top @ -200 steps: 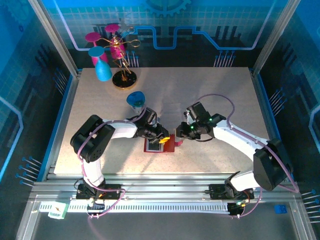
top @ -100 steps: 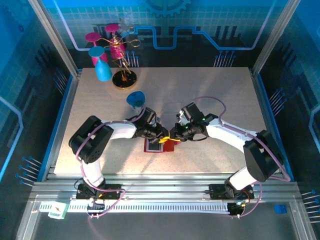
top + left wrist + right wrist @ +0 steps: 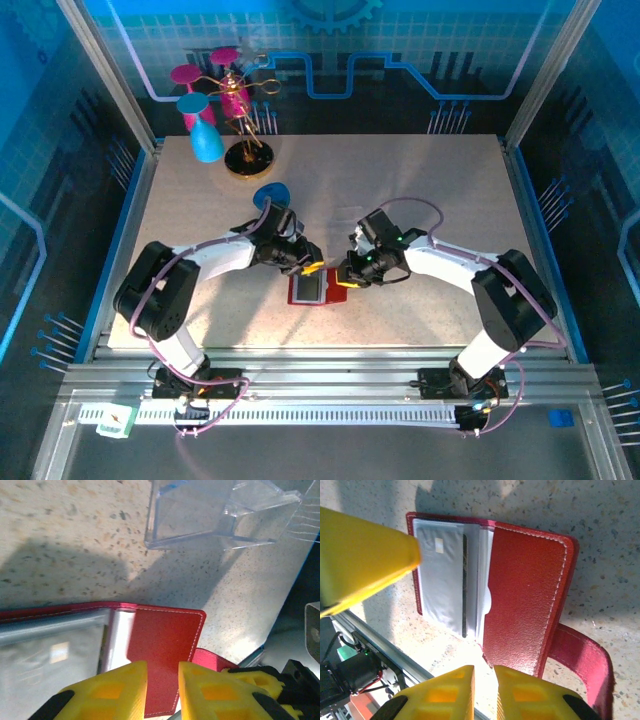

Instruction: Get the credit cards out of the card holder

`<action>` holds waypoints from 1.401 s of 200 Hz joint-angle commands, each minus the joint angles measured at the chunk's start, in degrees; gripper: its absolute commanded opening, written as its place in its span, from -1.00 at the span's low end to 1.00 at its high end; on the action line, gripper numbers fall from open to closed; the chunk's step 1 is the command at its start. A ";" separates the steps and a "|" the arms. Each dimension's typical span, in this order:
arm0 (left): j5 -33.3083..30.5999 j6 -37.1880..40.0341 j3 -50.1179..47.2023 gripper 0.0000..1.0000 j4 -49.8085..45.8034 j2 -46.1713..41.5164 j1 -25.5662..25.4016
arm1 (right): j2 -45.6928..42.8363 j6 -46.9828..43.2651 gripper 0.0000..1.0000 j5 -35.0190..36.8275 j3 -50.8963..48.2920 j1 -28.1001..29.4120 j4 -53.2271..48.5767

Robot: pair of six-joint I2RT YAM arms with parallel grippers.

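Left gripper (image 3: 162, 672) stood slightly apart over bumpy red card holder (image 3: 165, 645); right gripper (image 3: 484, 676) grip: could not tell; flat grey credit cards (image 3: 442, 580) ahead.

Cut off or unclear around the two claws

Ahead of the left claw (image 3: 162, 669) the clear tray (image 3: 200, 515) runs off the top edge. The card holder (image 3: 165, 645) leaves the picture to that claw's left. Above the right claw (image 3: 484, 675) the credit cards (image 3: 442, 580) blur behind cloudy sleeves (image 3: 476, 575). To its right the snap tab (image 3: 580, 665) is cropped below. Whether either claw pinches the card holder is unclear.
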 commanded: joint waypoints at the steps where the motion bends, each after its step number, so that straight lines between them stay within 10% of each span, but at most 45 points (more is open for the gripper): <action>1: -2.54 5.49 1.10 -0.48 -8.40 -2.60 1.11 | 1.64 -0.84 -0.66 -1.50 0.55 0.85 0.68; 87: -8.57 12.39 0.16 -0.11 -16.70 -3.40 2.50 | 6.34 -2.17 -0.62 -2.97 3.10 1.28 0.93; 280: -6.23 10.06 -4.35 -0.19 -11.39 0.73 1.93 | 10.74 -4.30 -0.61 2.02 4.47 1.40 -3.62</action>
